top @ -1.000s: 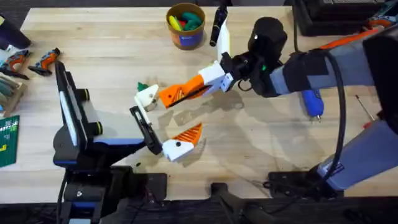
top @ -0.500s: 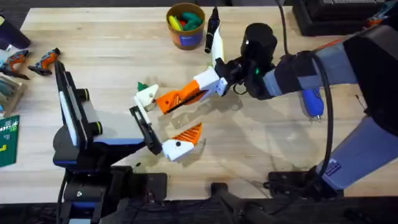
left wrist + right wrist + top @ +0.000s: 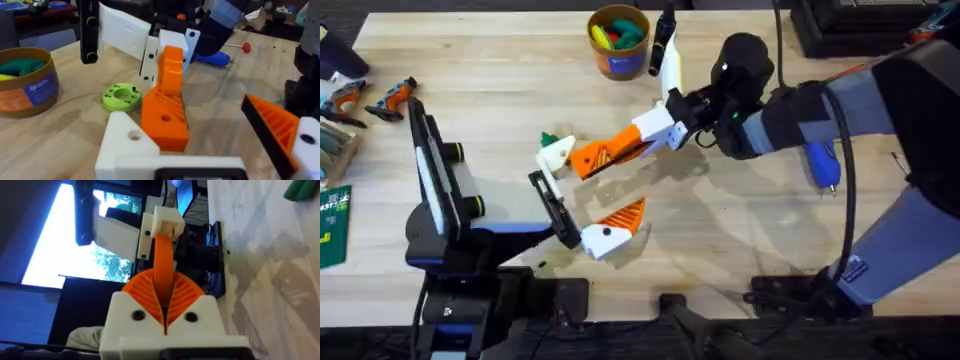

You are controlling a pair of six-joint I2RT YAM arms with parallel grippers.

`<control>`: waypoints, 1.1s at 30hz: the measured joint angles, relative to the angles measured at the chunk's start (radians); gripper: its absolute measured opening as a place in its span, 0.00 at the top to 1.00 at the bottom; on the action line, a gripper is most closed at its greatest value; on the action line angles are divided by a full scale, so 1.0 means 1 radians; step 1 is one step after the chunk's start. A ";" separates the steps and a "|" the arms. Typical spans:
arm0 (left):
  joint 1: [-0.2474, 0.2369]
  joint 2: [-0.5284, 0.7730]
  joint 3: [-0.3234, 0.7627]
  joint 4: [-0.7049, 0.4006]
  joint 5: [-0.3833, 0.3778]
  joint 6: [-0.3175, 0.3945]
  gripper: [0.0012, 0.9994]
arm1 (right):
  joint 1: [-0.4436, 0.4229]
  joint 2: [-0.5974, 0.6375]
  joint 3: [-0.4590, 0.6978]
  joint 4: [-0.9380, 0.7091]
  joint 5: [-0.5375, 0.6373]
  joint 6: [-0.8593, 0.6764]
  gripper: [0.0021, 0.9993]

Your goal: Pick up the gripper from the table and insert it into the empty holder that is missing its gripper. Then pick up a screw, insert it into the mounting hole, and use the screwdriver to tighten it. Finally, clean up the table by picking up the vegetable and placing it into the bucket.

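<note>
My right gripper (image 3: 612, 153) reaches in from the right, shut on the orange ribbed gripper (image 3: 590, 157). It holds that piece against the bare white holder (image 3: 557, 153) of my left arm. In the left wrist view the orange gripper (image 3: 164, 117) sits beside the holder (image 3: 125, 145), its hole facing the camera. In the right wrist view my right gripper (image 3: 163, 287) clamps the gripper (image 3: 162, 260), which ends at the holder (image 3: 167, 220). My left gripper (image 3: 585, 190) is open, its other finger orange-tipped (image 3: 620, 217). The vegetable (image 3: 548, 138) lies just behind the holder. The screwdriver (image 3: 820, 165) lies at the right, the bucket (image 3: 618, 40) at the back.
A lime-green disc (image 3: 121, 96) lies on the table between the bucket (image 3: 27, 82) and the holder. A thin rod with a red handle (image 3: 912, 178) lies at the far right. Hand tools (image 3: 370, 100) sit at the left edge, and a dark case (image 3: 840, 25) stands at the back right.
My right arm has shifted slightly left, bringing the orange gripper closer against the holder. The left arm has stayed put.
</note>
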 joint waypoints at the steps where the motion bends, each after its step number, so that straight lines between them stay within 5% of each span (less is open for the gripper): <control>1: 0.000 0.000 0.000 0.000 0.000 0.000 0.01 | 0.000 0.000 0.001 0.012 0.000 0.011 0.99; 33: 0.000 0.000 0.000 0.000 -0.001 -0.008 0.01 | 0.035 0.020 0.004 0.024 0.101 0.117 0.99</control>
